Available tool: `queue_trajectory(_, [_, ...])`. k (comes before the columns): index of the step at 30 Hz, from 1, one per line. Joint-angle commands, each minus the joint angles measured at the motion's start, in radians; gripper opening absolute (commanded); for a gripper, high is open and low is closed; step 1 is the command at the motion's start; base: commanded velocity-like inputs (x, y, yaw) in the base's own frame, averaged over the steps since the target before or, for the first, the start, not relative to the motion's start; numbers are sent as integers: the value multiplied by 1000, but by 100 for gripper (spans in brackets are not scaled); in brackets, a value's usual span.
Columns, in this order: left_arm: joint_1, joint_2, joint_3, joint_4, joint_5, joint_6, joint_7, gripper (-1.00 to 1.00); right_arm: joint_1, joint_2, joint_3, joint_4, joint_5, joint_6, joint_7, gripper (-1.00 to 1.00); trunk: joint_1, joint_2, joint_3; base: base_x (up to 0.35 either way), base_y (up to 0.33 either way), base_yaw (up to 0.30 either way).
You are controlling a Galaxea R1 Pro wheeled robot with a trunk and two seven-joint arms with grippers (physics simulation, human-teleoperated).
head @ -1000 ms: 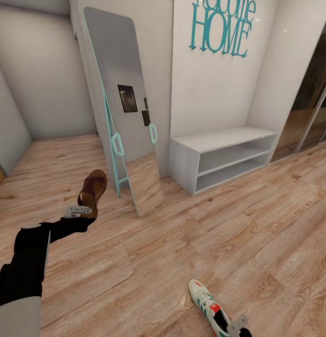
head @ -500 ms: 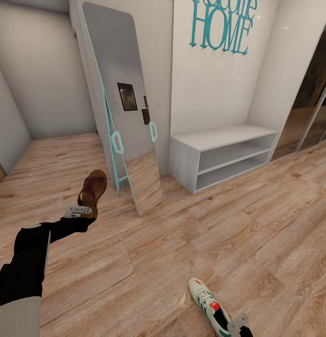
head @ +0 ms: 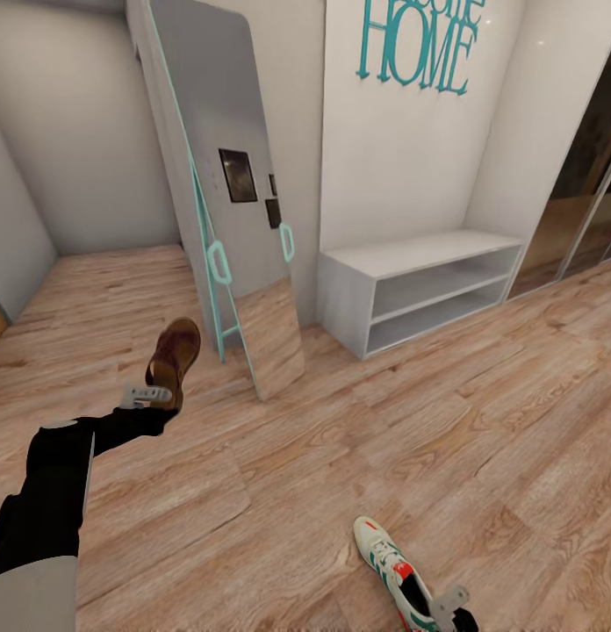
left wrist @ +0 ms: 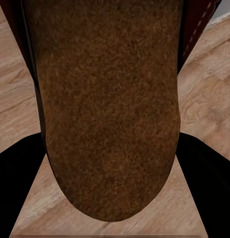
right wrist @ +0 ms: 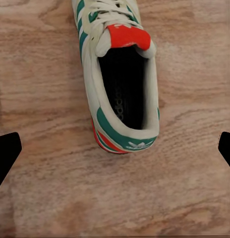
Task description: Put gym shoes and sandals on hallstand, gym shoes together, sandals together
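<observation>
My left gripper (head: 150, 394) is shut on a dark brown sandal (head: 175, 355) and holds it toe-up above the corridor floor (head: 341, 456). In the left wrist view the sandal's tan footbed (left wrist: 110, 109) lies between the two dark fingers (left wrist: 16, 173). One white gym shoe (head: 389, 570) with green stripes and a red tongue lies on the floor at the lower right. My right gripper (head: 451, 607) hovers at its heel. In the right wrist view the gym shoe (right wrist: 120, 84) lies flat below the wide-open fingers (right wrist: 6, 153). The hallstand is in view.
A tall standing mirror (head: 231, 193) with a teal frame leans against the wall ahead. To its right stands a plain low white two-shelf hallstand (head: 420, 285) under teal "HOME" lettering (head: 420, 53). A dark glass sliding door (head: 586, 193) is at the far right.
The whole picture has shifted a little, so the camera moved. Only the left arm and the sandal keep their places relative to me.
</observation>
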Motion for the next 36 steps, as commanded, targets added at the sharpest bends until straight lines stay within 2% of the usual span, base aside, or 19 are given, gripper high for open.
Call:
queue_trajectory(1, [-1,0,1,-1,-8,3,-11,-100,0,0,-2,-5,7,3,3,100,0,-1,-6,0,0,0])
queue_trajectory(20, [-1,0,1,-1,-8,1,-9,-100,0,1,-14,-116,7,3,3,100,9,-5,-110,0,0,0])
queue_trajectory(33, [-1,0,1,0,-8,1,-9,-100,0,0,-12,-189,9,3,3,100,9,-5,-116,0,0,0])
queue_trajectory(36, [-1,0,1,0,-8,1,-9,-100,0,0,-12,-192,9,3,3,100,10,-6,-132,0,0,0])
